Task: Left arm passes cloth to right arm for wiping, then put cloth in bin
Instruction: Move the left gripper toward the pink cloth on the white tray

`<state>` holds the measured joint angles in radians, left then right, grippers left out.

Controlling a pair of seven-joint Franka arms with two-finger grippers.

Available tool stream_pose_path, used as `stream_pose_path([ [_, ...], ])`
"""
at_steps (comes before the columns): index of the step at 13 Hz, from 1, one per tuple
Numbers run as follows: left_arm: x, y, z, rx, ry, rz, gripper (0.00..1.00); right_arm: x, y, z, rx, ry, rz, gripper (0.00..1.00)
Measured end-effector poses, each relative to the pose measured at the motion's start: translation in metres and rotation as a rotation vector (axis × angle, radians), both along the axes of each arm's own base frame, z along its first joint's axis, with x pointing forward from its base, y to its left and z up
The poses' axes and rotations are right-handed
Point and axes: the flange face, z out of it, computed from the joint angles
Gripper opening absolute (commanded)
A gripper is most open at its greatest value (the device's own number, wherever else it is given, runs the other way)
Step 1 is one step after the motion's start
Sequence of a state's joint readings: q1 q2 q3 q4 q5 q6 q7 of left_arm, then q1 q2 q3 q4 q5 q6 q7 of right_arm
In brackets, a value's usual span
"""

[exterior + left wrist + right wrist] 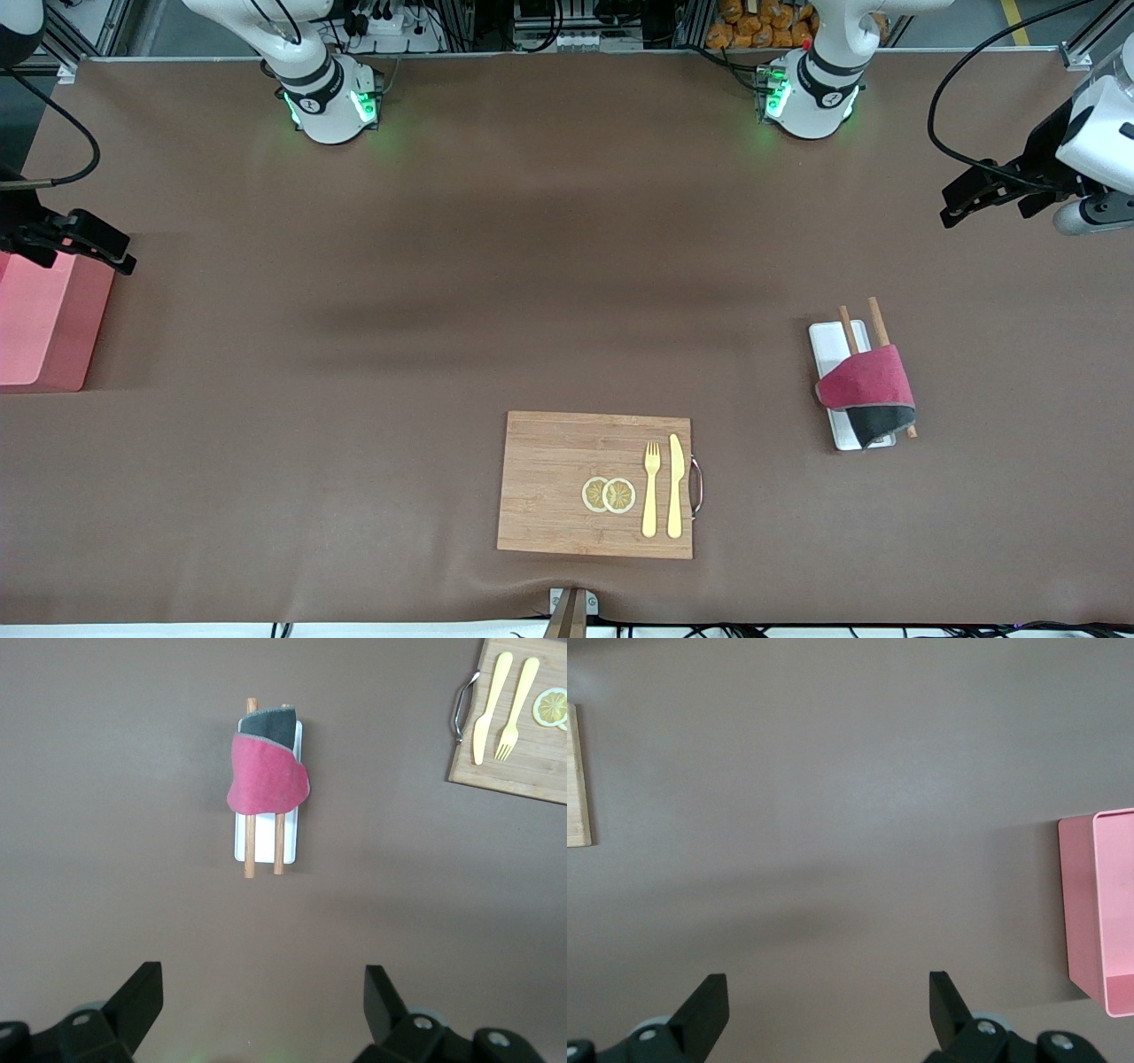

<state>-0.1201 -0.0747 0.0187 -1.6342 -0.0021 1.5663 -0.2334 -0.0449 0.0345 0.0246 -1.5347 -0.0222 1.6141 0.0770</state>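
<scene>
The cloth (866,385), crimson with a dark grey flap, lies draped over a flat white tray (828,341) and two wooden chopsticks (879,321) toward the left arm's end of the table. In the left wrist view the cloth (266,775) lies apart from my left gripper (264,988), which is open and empty. That left gripper (952,211) hangs over the table top at the left arm's end. The pink bin (44,323) stands at the right arm's end. My right gripper (122,257) is open and empty over the table beside the bin (1099,904); it also shows in the right wrist view (828,997).
A wooden cutting board (567,478) lies near the front edge mid-table, with a yellow fork (651,492), a yellow knife (675,487) and two lemon slices (609,494) on it. The board also shows in the left wrist view (523,753).
</scene>
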Motion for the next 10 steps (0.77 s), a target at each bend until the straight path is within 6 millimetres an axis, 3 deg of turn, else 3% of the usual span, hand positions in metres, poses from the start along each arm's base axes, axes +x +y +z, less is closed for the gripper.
stream_pose_path([
  [6, 0.006, 0.003, -0.001, 0.001, 0.005, 0.006, 1.00, 0.000, 0.000, 0.000, 0.000, 0.000, 0.000, 1.00],
  [8, 0.013, 0.003, -0.015, 0.004, 0.036, 0.007, 1.00, 0.000, 0.000, 0.000, 0.000, 0.000, 0.000, 1.00],
  [10, 0.028, 0.004, -0.043, 0.009, 0.079, 0.013, 1.00, 0.000, -0.002, 0.000, 0.000, 0.000, -0.003, 1.00],
])
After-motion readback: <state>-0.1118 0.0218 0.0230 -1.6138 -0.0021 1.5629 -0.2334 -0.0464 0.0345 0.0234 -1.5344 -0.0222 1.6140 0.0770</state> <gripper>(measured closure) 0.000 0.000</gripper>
